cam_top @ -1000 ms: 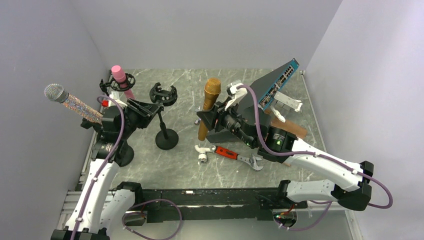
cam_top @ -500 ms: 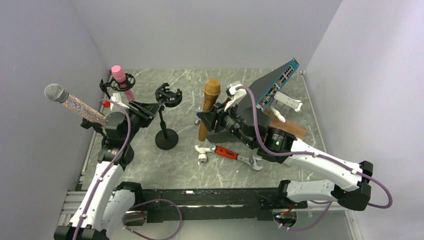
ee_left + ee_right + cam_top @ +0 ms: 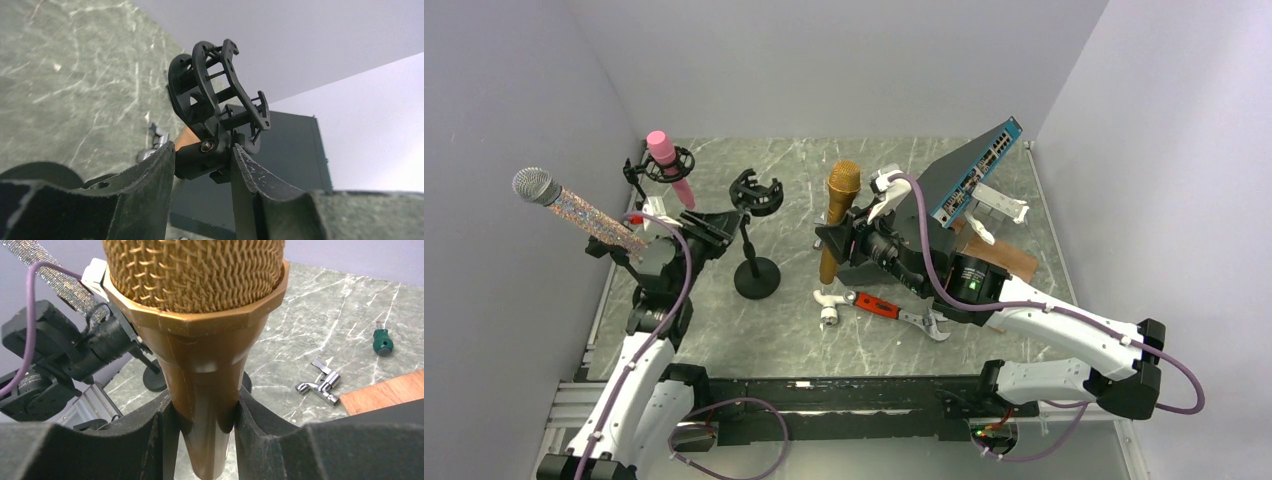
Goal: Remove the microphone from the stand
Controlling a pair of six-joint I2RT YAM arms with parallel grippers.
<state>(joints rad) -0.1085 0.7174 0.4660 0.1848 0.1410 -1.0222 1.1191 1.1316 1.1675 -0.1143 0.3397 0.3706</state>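
Ok, top view: right gripper is clamped on the lower body of the gold mic. The mic is near upright, head up, tail pointing down at the table. It's out of the stand and sits apart from it, off to the stand's right. Left gripper is on the stand's post just under the clip. Pink mic sits in another mount at the back left, and the glitter mic sticks out toward the left wall. Network switch leans tilted behind the right arm, with the wood board near its low edge. Wrench and a white fitting lie on the table in front of the gold mic

Left wrist: fingers are partly closed, one on each side of the swivel joint under the clip. Both touch it, so it has hold of the stand. The clip tilts up and right above them

Right wrist: fingers are closed tight on the mic's tapered handle well below the mesh head, pressed in on both sides. Past it on the table are a chrome tap and a green screwdriver, plus a corner of the wood board
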